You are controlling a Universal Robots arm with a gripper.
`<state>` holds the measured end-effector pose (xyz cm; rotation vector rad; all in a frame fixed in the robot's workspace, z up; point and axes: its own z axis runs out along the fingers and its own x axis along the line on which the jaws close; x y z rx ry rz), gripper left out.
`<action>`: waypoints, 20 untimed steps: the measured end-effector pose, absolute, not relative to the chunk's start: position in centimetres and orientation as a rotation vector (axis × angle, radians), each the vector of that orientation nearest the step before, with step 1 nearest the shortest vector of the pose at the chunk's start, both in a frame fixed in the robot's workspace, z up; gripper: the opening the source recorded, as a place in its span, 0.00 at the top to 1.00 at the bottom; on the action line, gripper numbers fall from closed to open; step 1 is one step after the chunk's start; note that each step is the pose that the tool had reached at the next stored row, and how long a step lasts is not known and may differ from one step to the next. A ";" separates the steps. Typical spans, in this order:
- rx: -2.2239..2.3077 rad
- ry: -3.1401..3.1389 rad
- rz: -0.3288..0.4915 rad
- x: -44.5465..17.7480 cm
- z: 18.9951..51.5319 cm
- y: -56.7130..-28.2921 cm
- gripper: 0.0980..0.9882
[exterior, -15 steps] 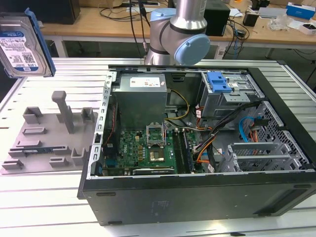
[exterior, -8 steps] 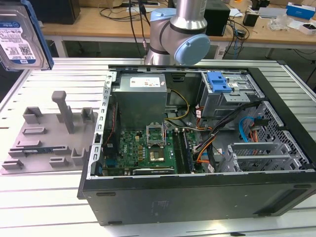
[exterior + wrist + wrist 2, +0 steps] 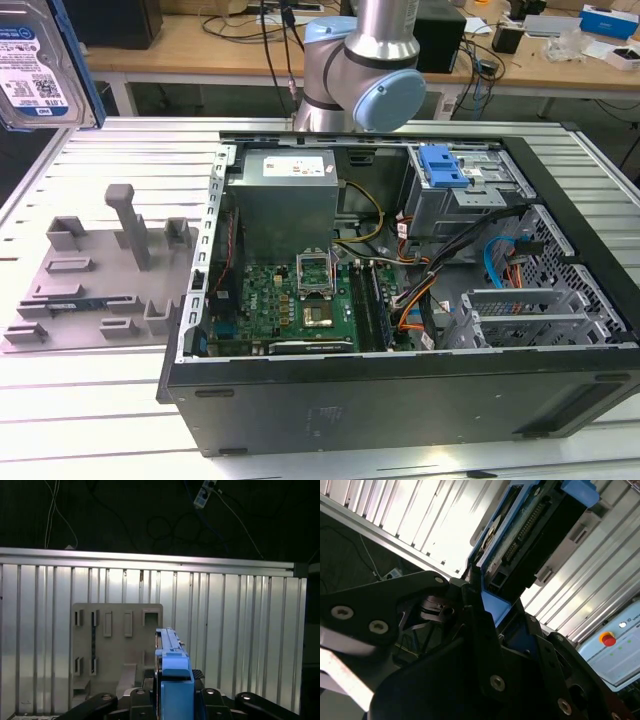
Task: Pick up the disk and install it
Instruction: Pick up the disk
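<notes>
The disk (image 3: 38, 62), silver with a white-and-blue label and a blue bracket, hangs high at the exterior view's upper left, above the ribbed table. In the first wrist view I see the disk (image 3: 171, 647) edge-on, standing up between the black fingers of my gripper (image 3: 172, 682), which is shut on it. The second wrist view shows the disk (image 3: 532, 527) from its connector end, with my gripper (image 3: 479, 597) clamped on its blue frame. Below it lies the grey fixture plate (image 3: 117, 630).
The open computer case (image 3: 400, 400) sits at the middle and the exterior view's right, with a grey power supply (image 3: 285, 195), motherboard (image 3: 300, 295), cables and a drive bay with a blue latch (image 3: 441, 165). The grey fixture plate (image 3: 100, 275) lies on the exterior view's left. The arm's elbow (image 3: 365, 70) rises behind the case.
</notes>
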<state>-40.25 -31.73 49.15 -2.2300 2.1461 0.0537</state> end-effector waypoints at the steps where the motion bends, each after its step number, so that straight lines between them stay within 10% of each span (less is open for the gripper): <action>1: -2.230 2.146 0.054 -40.3 49.1 -31.8 0.70; 20: -2.229 2.149 0.057 -37.5 49.2 -33.6 0.70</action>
